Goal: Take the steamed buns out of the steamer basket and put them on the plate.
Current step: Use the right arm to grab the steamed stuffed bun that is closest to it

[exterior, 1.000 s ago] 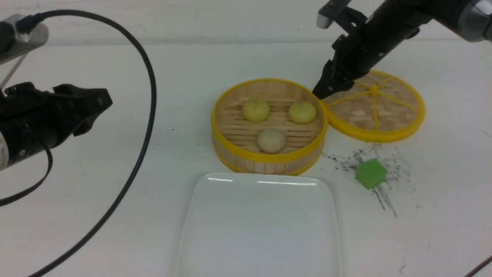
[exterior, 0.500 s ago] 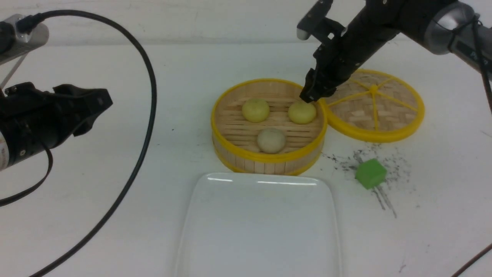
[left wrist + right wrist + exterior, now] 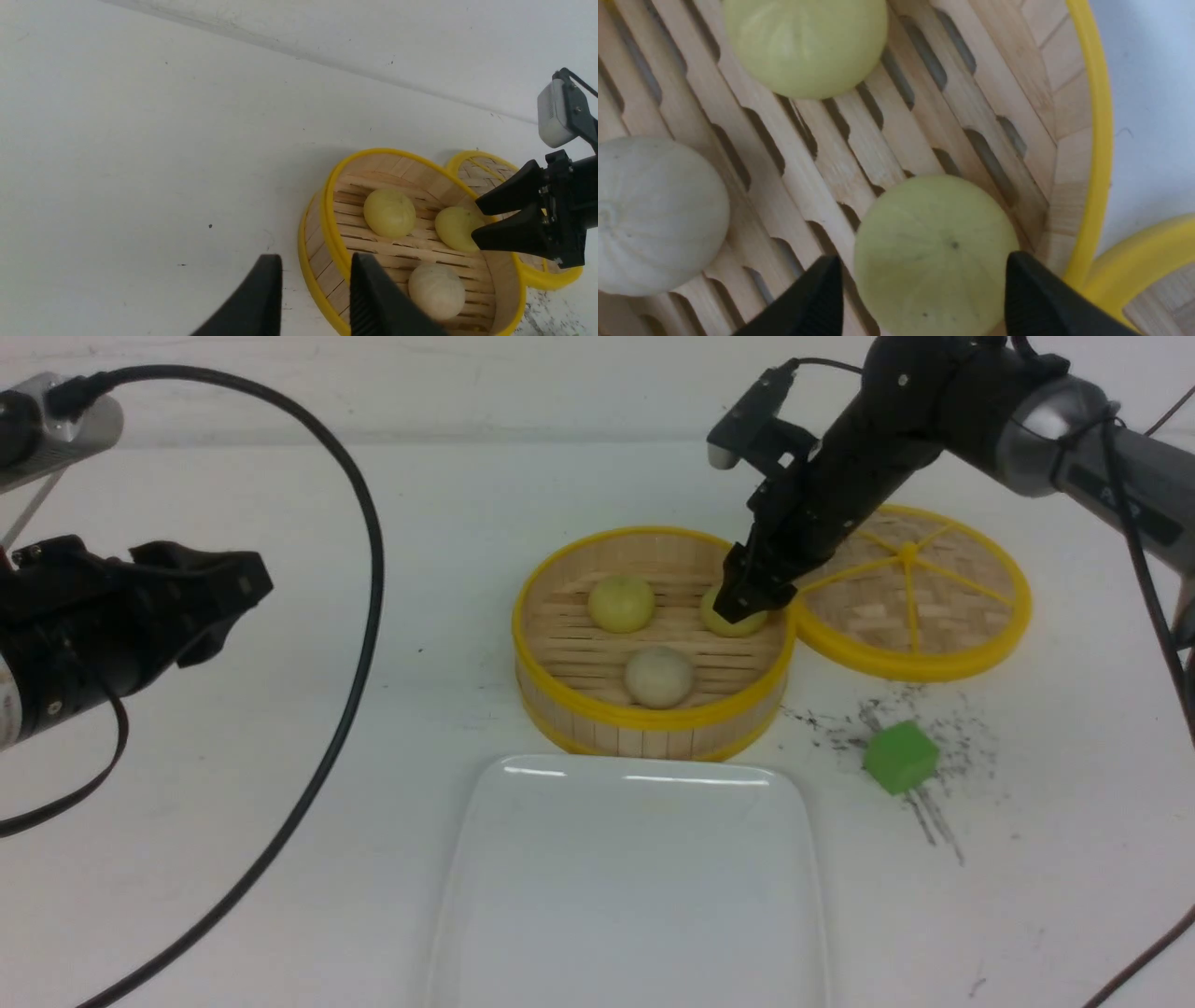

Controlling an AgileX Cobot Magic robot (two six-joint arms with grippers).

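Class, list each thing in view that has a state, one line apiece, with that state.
Steamer basket: uncovered, holding three buns.
Lid: off, lying beside the basket.
Plate: holds no buns.
Right gripper: open, astride one yellow bun.
Left gripper: open, holding nothing.
Green cube: resting on the table.

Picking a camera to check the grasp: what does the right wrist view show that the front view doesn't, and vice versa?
The right wrist view shows closer up the right pincer open, straddling a yellow bun. Only the front view shows the plate, the green cube and the left pincer. Both show the basket, that bun, the other yellow bun and the white bun.
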